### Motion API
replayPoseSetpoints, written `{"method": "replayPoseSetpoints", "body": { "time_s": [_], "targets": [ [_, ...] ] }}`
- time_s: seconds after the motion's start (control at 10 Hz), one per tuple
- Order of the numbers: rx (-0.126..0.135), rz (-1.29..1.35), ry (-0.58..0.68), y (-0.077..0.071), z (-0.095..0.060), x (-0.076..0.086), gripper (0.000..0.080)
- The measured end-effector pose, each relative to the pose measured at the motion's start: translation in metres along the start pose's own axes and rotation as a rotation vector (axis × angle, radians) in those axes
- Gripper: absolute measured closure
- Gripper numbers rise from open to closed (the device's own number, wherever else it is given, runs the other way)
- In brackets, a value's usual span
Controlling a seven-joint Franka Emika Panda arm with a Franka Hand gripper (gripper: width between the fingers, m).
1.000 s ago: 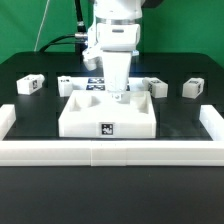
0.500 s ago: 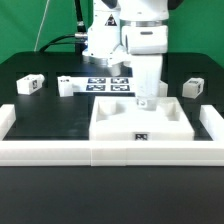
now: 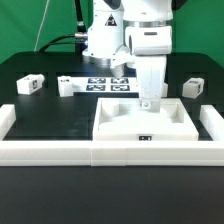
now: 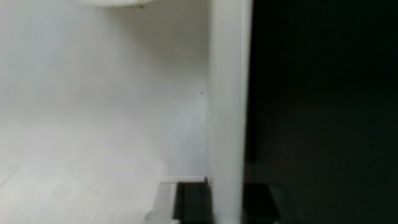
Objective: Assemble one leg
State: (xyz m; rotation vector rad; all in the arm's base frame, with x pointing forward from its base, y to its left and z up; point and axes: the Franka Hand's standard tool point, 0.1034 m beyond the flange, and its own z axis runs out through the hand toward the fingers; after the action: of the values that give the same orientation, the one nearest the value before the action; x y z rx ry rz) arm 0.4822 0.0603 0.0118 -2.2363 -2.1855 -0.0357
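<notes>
The gripper [image 3: 148, 103] points straight down in the centre-right of the exterior view, its tip at the rear rim of the big white slab [image 3: 120, 128]. In the wrist view two dark fingertips [image 4: 189, 200] sit close on either side of a thin white upright edge of the slab [image 4: 228, 100] — a narrow grip, clamped on that rim. The slab lies flat in the lower centre-right of the frame, and its front face, with a small tag, is touching the white rail [image 3: 50, 150] that runs along the bottom.

None of the legs is on the slab. They lie loose on the black table [image 3: 45, 112], one of them just behind the gripper, mostly hidden by it. The far-left leg [image 3: 32, 85] is at the upper left of the frame. The inner-left leg [image 3: 68, 87] is just beside the marker board [image 3: 100, 86]. The right leg [image 3: 193, 87] is at the upper right, beyond the slab's rear corner.
</notes>
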Motion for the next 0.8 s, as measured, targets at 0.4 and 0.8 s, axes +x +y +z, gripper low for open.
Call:
{"method": "replayPoseSetpoints", "body": {
  "time_s": [0.4,0.8],
  "targets": [
    [-0.006,-0.027,0.006,0.015,0.000,0.022,0.0741],
    [0.016,-0.005,-0.003,0.021,0.000,0.023,0.0741]
  ]
}}
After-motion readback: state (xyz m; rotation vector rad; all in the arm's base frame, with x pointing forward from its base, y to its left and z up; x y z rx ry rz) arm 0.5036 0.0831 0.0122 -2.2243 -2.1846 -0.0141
